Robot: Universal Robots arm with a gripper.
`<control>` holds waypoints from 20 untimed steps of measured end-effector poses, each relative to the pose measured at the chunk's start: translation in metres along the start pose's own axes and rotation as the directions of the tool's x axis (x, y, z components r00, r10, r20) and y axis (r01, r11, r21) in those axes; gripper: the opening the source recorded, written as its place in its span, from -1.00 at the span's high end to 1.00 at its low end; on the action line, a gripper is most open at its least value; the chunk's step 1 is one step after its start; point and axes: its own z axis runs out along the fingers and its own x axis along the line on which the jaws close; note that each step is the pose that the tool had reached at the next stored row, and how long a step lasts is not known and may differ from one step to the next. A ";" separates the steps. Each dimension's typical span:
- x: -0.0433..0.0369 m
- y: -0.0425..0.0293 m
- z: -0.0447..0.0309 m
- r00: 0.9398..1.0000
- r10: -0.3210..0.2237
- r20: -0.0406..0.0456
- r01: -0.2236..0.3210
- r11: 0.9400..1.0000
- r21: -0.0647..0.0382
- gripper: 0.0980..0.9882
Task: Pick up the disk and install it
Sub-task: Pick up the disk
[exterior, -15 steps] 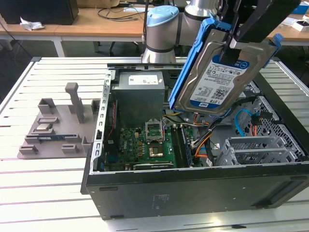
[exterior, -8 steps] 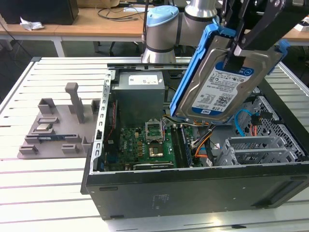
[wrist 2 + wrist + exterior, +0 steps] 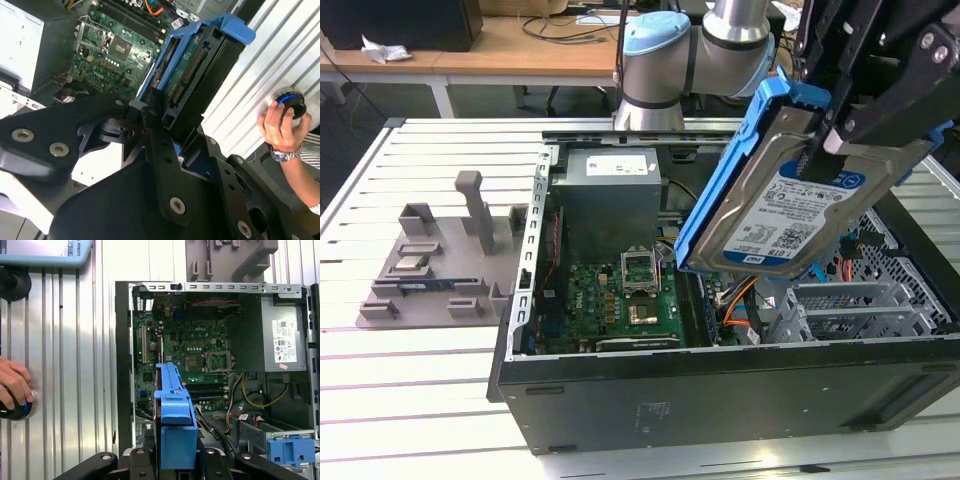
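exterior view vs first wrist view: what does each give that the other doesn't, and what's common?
Exterior view: the disk label side out, tilted above the open computer case, clamped in the end effector. First wrist view: the disk edge-on, its blue rail toward the camera, and a hand on a black knob beside the case. Both: the held disk, the motherboard, the power supply.

The computer case (image 3: 720, 400) lies open on the tabletop (image 3: 420, 400), the parts fixture (image 3: 430, 270) beside it at the exterior view's left; inside lie the motherboard (image 3: 610, 300), the power supply (image 3: 610, 190) behind it, the drive cage (image 3: 860, 305) at the exterior view's right; the disk (image 3: 800, 210) hangs tilted above the case, clamped in the end effector (image 3: 850, 135); a hand (image 3: 15, 382) rests on a knob (image 3: 17, 409) beside the case.
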 end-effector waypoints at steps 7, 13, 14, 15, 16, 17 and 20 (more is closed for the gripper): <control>0.0009 -0.0206 0.0019 1.000 0.000 -0.001 0.000 1.000 -0.002 0.40; 0.0004 -0.0423 0.0018 1.000 0.000 -0.001 0.000 1.000 -0.005 0.40; 0.0003 -0.0468 0.0018 1.000 0.000 -0.001 0.000 1.000 -0.006 0.40; 0.0001 -0.0529 0.0017 1.000 0.000 -0.001 0.000 1.000 -0.006 0.40; 0.0001 -0.0554 0.0017 1.000 0.000 -0.001 0.000 1.000 -0.007 0.40; 0.0000 -0.0581 0.0017 1.000 0.000 -0.001 0.000 1.000 -0.007 0.40; -0.0005 -0.0741 0.0011 1.000 0.001 -0.001 -0.001 1.000 -0.012 0.40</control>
